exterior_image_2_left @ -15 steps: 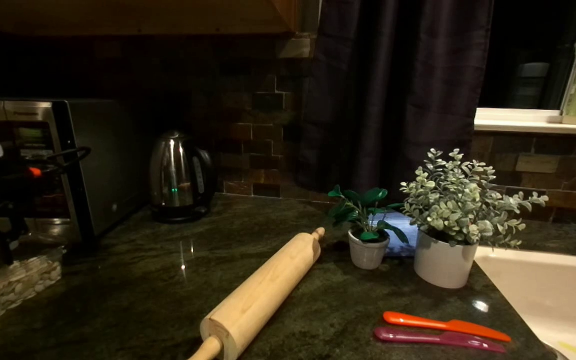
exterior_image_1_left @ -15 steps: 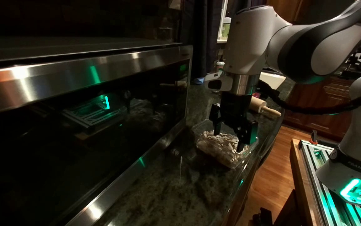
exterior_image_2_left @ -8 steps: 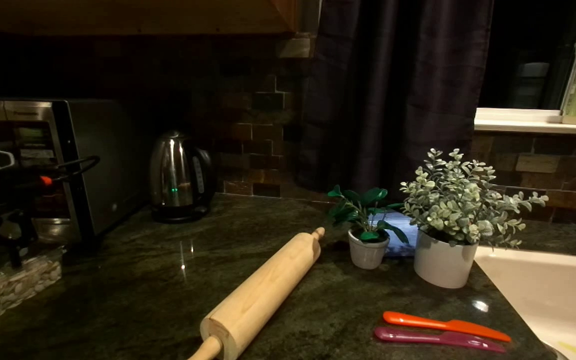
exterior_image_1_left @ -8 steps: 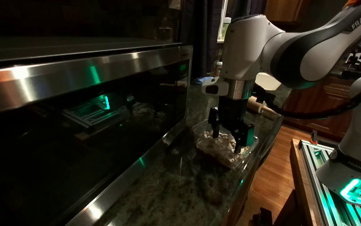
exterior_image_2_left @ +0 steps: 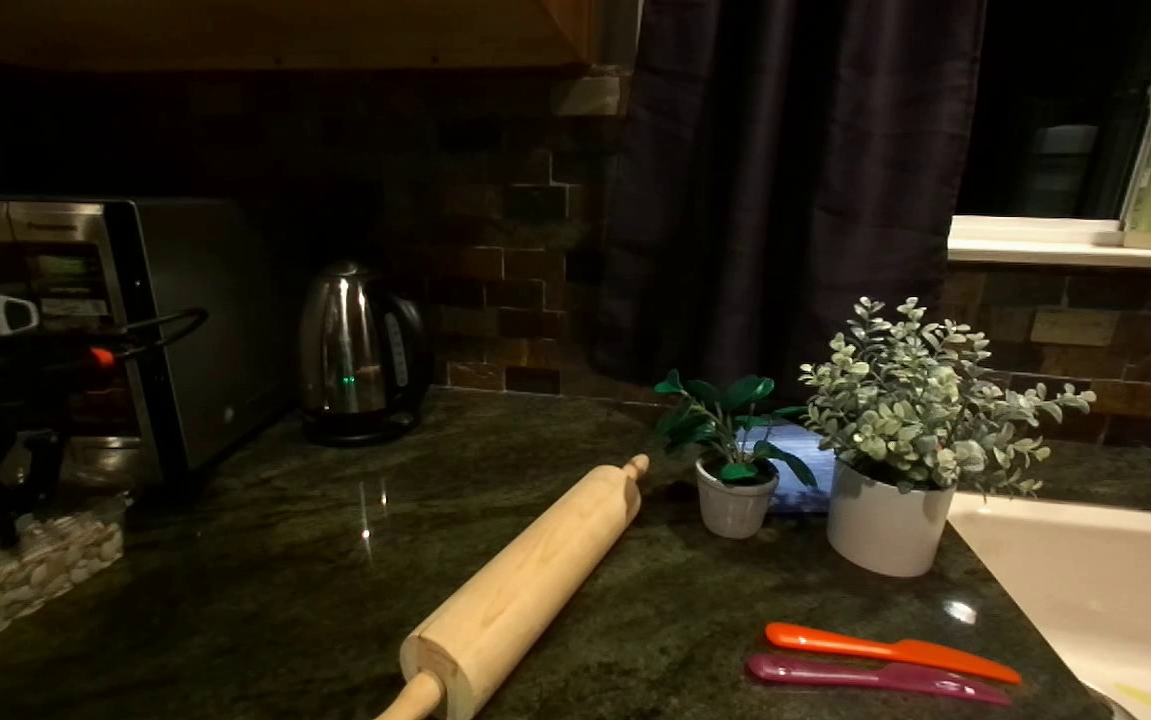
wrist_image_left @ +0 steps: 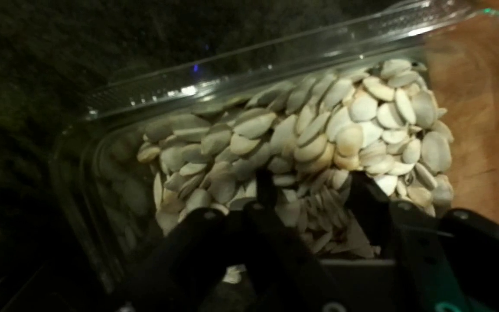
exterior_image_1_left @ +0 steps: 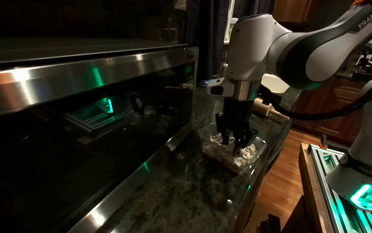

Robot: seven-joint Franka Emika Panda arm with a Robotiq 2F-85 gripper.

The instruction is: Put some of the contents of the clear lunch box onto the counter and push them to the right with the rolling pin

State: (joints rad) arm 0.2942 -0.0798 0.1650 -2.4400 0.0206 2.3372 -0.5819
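Note:
The clear lunch box (wrist_image_left: 188,90) sits on the dark counter (exterior_image_1_left: 173,200), filled with its contents, pale flat seeds (wrist_image_left: 240,143). My gripper (wrist_image_left: 312,180) points down into the box, its fingertips sunk among the seeds. The jaws stand part-way apart, with seeds bunched on edge in the gap; whether they are pinched firmly cannot be told. In an exterior view the gripper (exterior_image_1_left: 231,147) is inside the box walls, with loose seeds (exterior_image_1_left: 249,151) on the near side. The wooden rolling pin (exterior_image_2_left: 525,580) lies on the counter beyond the box, untouched.
A microwave (exterior_image_1_left: 76,129) stands close along one side of the box. A steel kettle (exterior_image_2_left: 350,350), a small plant (exterior_image_2_left: 735,500), a larger plant (exterior_image_2_left: 890,520), an orange knife (exterior_image_2_left: 885,648) and a purple knife (exterior_image_2_left: 865,676) share the counter. A white sink (exterior_image_2_left: 1135,590) borders it.
The arm has lowered and shifted slightly, pushing the fingers deeper into the seeds. The jaws, wide apart before, have narrowed around some seeds. Lunch box and rolling pin have not moved.

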